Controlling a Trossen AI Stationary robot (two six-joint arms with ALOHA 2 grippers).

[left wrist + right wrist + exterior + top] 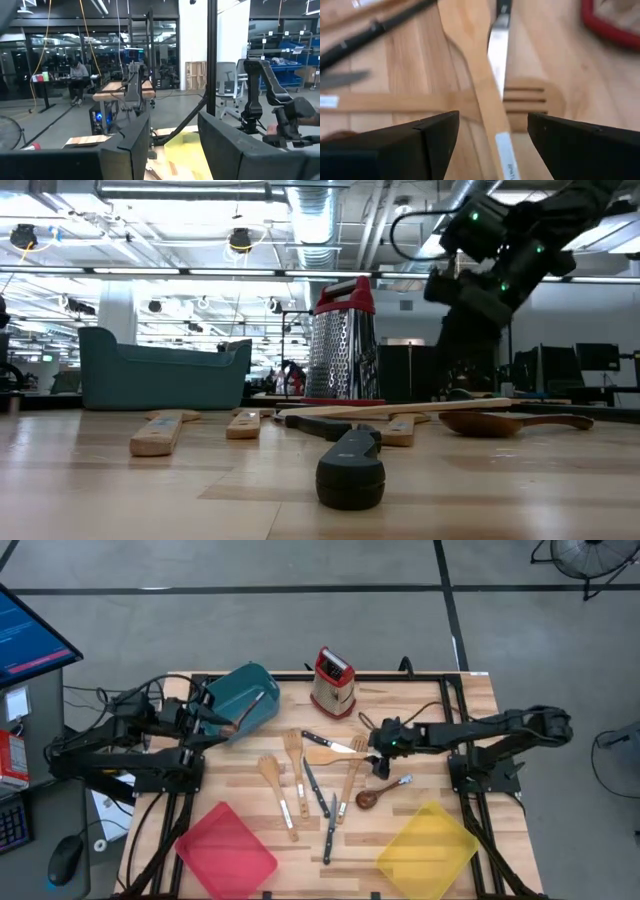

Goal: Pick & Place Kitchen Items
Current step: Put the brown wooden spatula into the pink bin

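Utensils lying scattered mid-bench (pixel 470 700), right arm hovering over them

Teal bin (pixel 243 700) is sitting by the left gripper (pixel 205 710), can't tell its jaws. Right gripper (pixel 368 740), jaws spread, is hanging above a light wooden spoon (pixel 480 80) crossing a knife (pixel 497 45) and slotted spatula (pixel 530 102).

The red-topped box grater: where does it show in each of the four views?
High view: box grater at the table's far edge, centre, right of the teal bin.
Low view: grater upright at centre, teal bin to its left.
Left wrist view: only a bit of its red top, at the lower left above the left finger.
Right wrist view: not clearly in it; only a red edge at a corner, unidentifiable.
Shared landmark: the teal bin.
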